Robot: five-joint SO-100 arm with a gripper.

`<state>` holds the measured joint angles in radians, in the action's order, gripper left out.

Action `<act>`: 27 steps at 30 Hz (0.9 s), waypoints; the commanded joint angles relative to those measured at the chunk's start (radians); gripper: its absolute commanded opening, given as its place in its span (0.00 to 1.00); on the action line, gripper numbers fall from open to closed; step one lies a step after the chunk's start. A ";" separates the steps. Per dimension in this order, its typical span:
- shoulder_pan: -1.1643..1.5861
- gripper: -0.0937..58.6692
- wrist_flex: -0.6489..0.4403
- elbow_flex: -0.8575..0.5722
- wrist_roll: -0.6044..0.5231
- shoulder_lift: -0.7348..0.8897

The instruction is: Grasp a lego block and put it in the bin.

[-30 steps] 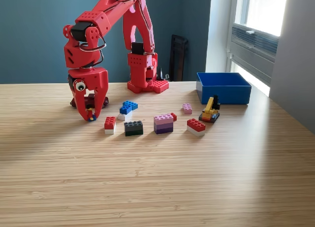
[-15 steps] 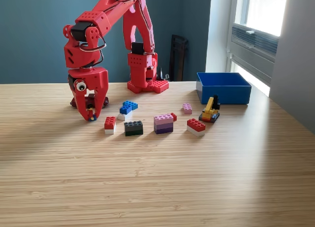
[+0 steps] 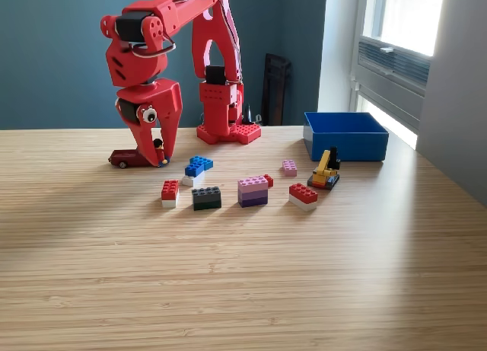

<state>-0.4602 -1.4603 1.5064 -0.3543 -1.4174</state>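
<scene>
No readable text, label or number anywhere.

Bright daylight from window (image 3: 403,31) at right — glare, sharp focus.

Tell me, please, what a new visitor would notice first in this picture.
First, the big red arm at the back of the wooden table, its claw hanging at the exterior view's left with a small piece between its tips. Next, the bright lego blocks scattered mid-table, and the blue bin at the right.
</scene>
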 commanded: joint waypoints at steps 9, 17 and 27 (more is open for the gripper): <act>0.426 0.00 -0.216 -0.276 0.002 -0.035; 0.801 0.00 -0.242 -0.373 -0.021 -0.031; 1.259 0.00 -0.242 -0.445 -0.052 -0.020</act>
<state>0.6642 -1.6843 1.1321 -0.4004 -1.4174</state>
